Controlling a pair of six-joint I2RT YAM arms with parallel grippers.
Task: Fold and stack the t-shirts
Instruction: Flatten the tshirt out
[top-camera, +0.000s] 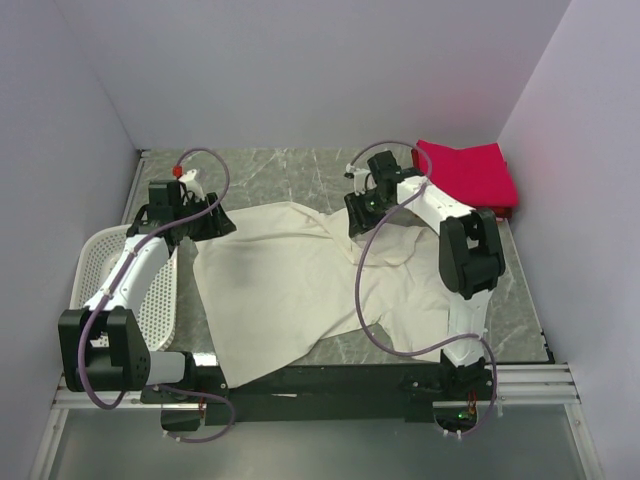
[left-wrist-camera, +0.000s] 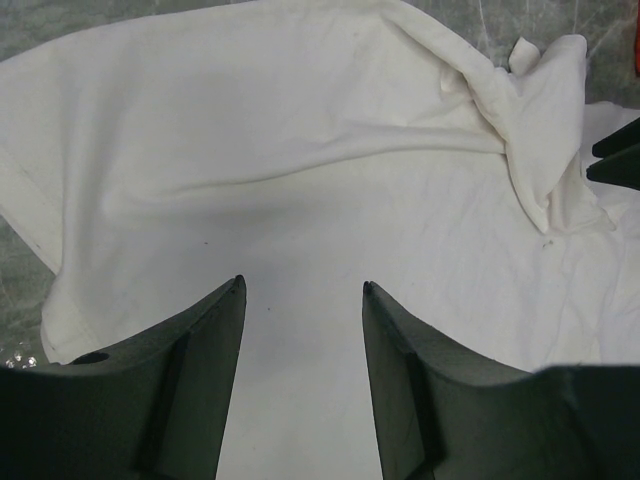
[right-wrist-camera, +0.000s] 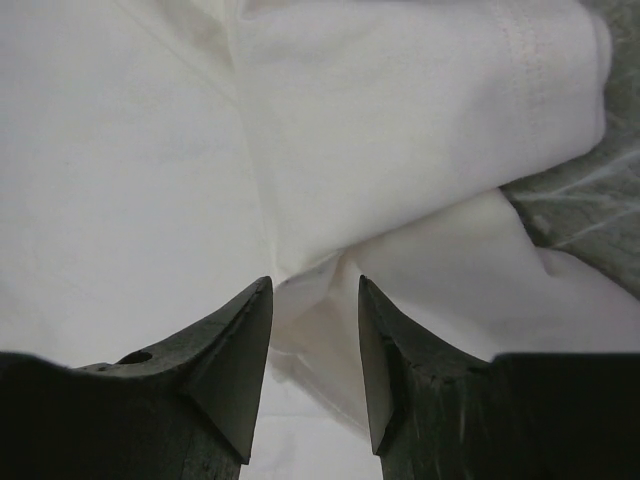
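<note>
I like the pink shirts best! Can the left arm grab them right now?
Probably not. The pink shirts lie in the far right corner, across the cream shirt from the left gripper, and the right arm stands beside them.

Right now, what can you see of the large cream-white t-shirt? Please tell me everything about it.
The cream-white t-shirt is plain, soft, thin-looking cloth with no print showing. It lies unfolded and wrinkled across the middle of the grey marbled table, and one part is bunched into a twisted fold toward the far right. Its near corner reaches the black front rail. The left gripper stands open over its far left corner. The right gripper, jaws apart, sits at the bunched fold.
</note>
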